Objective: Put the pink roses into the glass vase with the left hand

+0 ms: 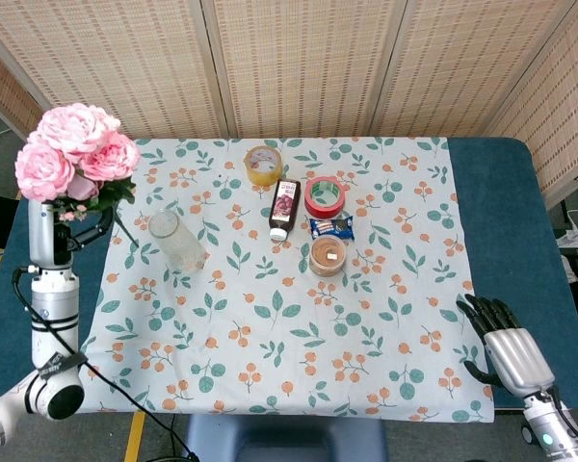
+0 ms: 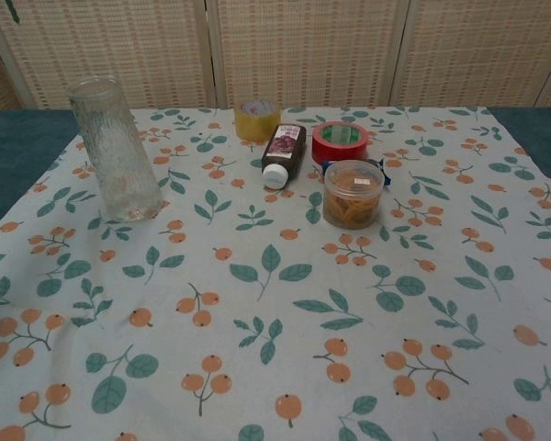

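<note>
High at the left of the head view my left hand [image 1: 50, 234] grips the bunch of pink roses [image 1: 74, 151] by the stems, blooms up, well above the table. The hand and the roses are outside the chest view. The empty glass vase [image 1: 177, 241] stands upright on the cloth to the right of the raised hand; in the chest view the vase [image 2: 116, 149] is at the far left. My right hand [image 1: 506, 350] hovers over the table's front right edge, fingers spread, holding nothing.
On the floral cloth [image 1: 299, 318] behind the middle stand a yellow tape roll [image 1: 262, 165], a dark bottle lying down [image 1: 284, 209], a red tape roll [image 1: 325, 196], a blue snack packet [image 1: 330, 227] and a lidded plastic tub [image 1: 328, 256]. Wicker screens [image 1: 299, 63] close the back.
</note>
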Motion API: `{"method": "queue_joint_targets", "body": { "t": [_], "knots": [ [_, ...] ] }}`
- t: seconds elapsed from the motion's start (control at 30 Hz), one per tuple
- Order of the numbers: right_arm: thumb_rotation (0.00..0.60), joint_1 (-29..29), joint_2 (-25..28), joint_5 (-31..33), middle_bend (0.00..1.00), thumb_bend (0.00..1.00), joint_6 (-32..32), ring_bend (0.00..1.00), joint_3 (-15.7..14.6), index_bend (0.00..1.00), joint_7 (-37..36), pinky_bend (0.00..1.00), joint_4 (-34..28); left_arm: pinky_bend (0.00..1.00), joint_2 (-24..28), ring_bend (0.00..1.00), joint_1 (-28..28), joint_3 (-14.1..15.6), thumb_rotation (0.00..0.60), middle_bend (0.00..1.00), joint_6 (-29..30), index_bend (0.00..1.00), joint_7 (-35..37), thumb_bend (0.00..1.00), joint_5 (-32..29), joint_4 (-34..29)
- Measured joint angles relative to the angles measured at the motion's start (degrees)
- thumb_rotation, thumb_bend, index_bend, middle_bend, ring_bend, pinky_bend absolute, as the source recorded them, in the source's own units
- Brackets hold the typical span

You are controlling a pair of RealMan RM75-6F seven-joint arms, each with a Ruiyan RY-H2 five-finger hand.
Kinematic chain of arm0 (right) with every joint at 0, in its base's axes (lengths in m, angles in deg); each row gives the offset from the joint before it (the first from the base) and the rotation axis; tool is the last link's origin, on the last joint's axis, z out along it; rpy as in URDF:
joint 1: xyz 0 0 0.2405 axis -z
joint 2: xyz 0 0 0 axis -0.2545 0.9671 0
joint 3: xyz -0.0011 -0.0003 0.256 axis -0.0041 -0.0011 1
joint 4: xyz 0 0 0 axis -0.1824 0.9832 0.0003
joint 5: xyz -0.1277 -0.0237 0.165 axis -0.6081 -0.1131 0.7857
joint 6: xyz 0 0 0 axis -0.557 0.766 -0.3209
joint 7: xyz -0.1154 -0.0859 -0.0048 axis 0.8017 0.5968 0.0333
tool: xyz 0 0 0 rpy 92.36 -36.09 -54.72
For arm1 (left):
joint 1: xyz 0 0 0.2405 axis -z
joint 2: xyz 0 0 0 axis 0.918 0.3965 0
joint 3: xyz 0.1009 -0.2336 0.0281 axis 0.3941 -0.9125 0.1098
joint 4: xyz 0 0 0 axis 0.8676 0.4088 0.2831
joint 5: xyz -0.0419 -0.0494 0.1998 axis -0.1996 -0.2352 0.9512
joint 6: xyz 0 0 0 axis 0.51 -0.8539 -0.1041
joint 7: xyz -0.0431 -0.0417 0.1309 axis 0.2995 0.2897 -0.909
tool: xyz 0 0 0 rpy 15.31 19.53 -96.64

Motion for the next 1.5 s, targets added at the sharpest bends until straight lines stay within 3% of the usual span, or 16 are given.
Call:
{"method": "queue_joint_targets", "body": {
  "t": [0.17, 0.5, 1.2, 1.3, 1.43, 1.5],
  "knots": [
    [0.6, -0.15, -0.05, 0.7, 0.0, 0.18, -0.29, 0.0, 0.3, 0.0, 0.07, 0.0, 0.08, 0.22, -5.28, 0.29, 5.12, -1.49, 0.6, 0.5, -0.19, 0.5, 0.35, 0.48, -1.2, 11.24],
    [0.6, -0.44, -0.17, 1.5, 0.0, 0.18, -0.86, 0.0, 0.5, 0.0, 0.38, 0.0, 0.27, 0.21, -16.05, 0.28, 13.24, -0.02, 0.6, 0.49, -2.28, 0.5, 2.61, 0.48, -2.03, 30.74],
    [0.6, 0.27, 0.19, 0.61, 0.0, 0.18, 0.85, 0.0, 0.3, 0.0, 0.51, 0.0, -0.24, 0.19, -22.06, 0.25, 13.38, 5.56, 0.6, 0.47, -1.78, 0.48, 6.81, 0.47, -1.31, 40.55],
    [0.6, 0.4, 0.17, 0.62, 0.0, 0.18, 1.09, 0.0, 0.35, 0.0, 0.61, 0.0, -0.26, 0.16, -23.29, 0.19, 13.19, 6.5, 0.6, 0.41, -2.15, 0.42, 8.04, 0.46, -1.21, 42.03],
    [0.6, 0.36, 0.19, 0.58, 0.0, 0.18, 0.95, 0.0, 0.29, 0.0, 0.59, 0.0, -0.35, 0.08, -24.84, 0.02, 12.97, 7.69, 0.6, 0.16, -3.04, 0.09, 9.4, 0.46, -1.12, 43.55],
    [0.6, 0.37, 0.25, 0.41, 0.0, 0.18, 1.05, 0.0, 0.28, 0.0, 0.4, 0.0, -0.35, 0.07, -25.35, 0.0, 12.92, 7.89, 0.6, 0.07, -3.37, 0.01, 9.5, 0.46, -1.23, 44.07]
  ]
}}
